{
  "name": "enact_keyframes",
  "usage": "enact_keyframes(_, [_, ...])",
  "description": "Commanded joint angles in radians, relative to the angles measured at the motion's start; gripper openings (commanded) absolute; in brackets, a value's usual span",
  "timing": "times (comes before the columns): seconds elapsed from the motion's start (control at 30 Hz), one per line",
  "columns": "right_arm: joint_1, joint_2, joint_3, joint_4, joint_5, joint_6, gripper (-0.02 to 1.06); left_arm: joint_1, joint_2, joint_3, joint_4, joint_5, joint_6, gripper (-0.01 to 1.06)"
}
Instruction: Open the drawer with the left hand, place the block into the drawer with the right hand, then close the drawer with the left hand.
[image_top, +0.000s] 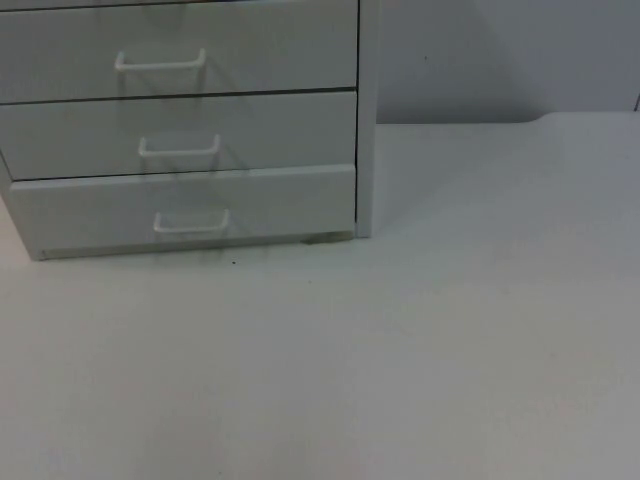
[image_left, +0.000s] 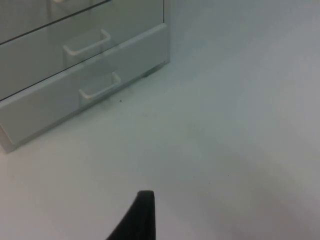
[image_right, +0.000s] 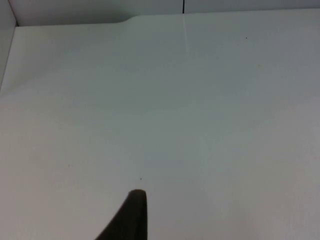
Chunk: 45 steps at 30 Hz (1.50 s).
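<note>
One white desk (image_top: 450, 350) carries everything under inspection and ends at the grey partition wall (image_top: 480, 60) at the back. On the desk's left rear portion stands a pale grey drawer cabinet (image_top: 366, 120), its base resting on the surface and its right side panel facing the bare half of the desk. At least four drawers are stacked in it, the lowest three being the upper drawer (image_top: 270, 50), the middle drawer (image_top: 280, 135) and the bottom drawer (image_top: 290, 205). These three fronts sit in the cabinet with thin dark seams between them, and I record them as shut. Each front bears a white bar handle at about its middle: the upper handle (image_top: 160, 64), the middle handle (image_top: 179, 148) and the bottom handle (image_top: 191, 222), none of them touched. My left jaws hang above the bare desk in front of the cabinet, well apart from it and looking towards the middle and bottom drawers. I cannot tell whether they are apart or together. My right jaws hang over the bare right side of the desk, facing the partition wall, and I cannot tell their state either. A small dark speck (image_top: 234, 263) lies on the desk just in front of the bottom drawer.
</note>
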Motion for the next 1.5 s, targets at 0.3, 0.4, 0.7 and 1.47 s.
enact_keyframes(0.3, [0.0, -0.004, 0.007, -0.003, -0.007, -0.001, 1.05, 0.101, -0.004, 0.005, -0.001, -0.004, -0.001, 1.05])
enact_keyframes(0.4, [0.0, -0.004, 0.007, -0.003, -0.007, -0.001, 1.05, 0.181, -0.004, 0.005, -0.001, -0.004, -0.001, 1.05])
enact_keyframes(0.7, [0.0, -0.004, 0.007, -0.003, -0.007, -0.001, 1.05, 0.494, -0.004, 0.005, -0.001, -0.004, -0.001, 1.05])
enact_keyframes(1.47, [0.0, -0.004, 0.007, -0.003, -0.007, -0.001, 1.05, 0.759, -0.004, 0.005, 0.001, -0.004, -0.001, 1.05])
